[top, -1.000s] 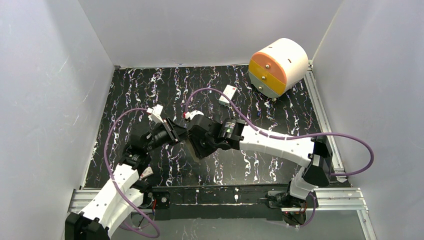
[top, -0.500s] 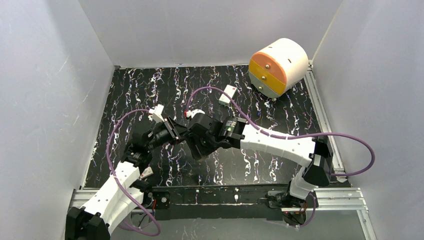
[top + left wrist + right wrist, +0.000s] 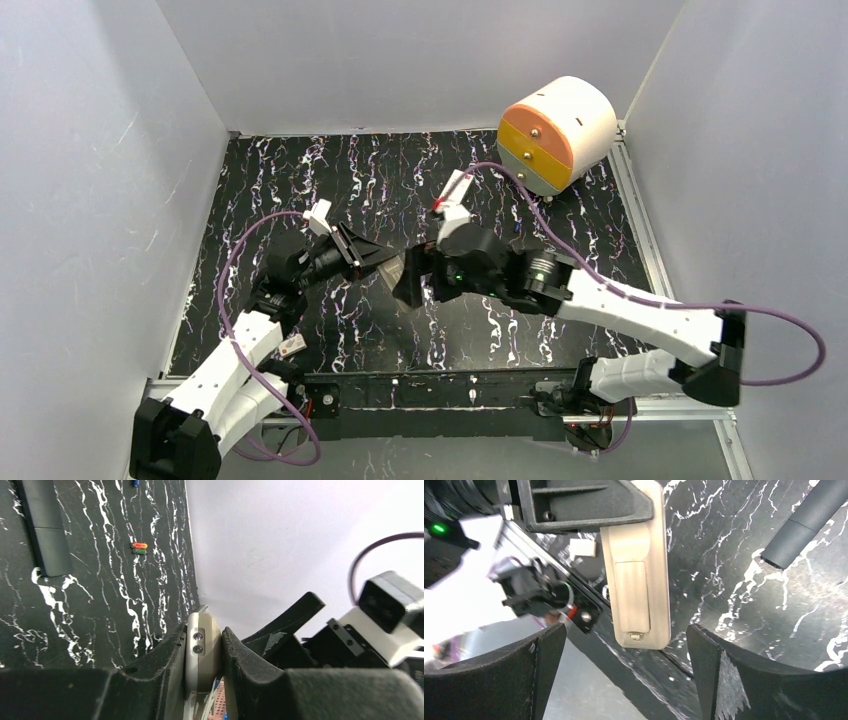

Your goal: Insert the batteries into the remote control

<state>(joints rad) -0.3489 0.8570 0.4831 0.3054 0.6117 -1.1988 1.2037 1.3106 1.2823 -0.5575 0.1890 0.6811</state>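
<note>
Two grippers meet near the centre of the top view, above the black marbled table (image 3: 300,170). I read the left gripper (image 3: 202,632) as clamped narrowly on the remote control (image 3: 205,662): in the left wrist view both dark fingers press the handset's front and back faces, and its end projects past the fingertips. In the right wrist view the remote control (image 3: 634,555) hangs down from the top of the frame with its greyish-beige back toward the camera; the battery cover (image 3: 633,595) sits in place on that back, with a small latch at its lower end. The right gripper (image 3: 624,630) stands wide open, its two fingers at the lower left and lower right of that frame, apart from the handset and touching nothing. The batteries (image 3: 139,548), one red-orange and one green, lie side by side on the table in the upper left of the left wrist view, well apart from the handset. A long black bar (image 3: 45,530) lies at the far left of that frame. A drum-shaped container (image 3: 555,133), white with orange, yellow and grey bands, stands at the upper right of the top view.
</note>
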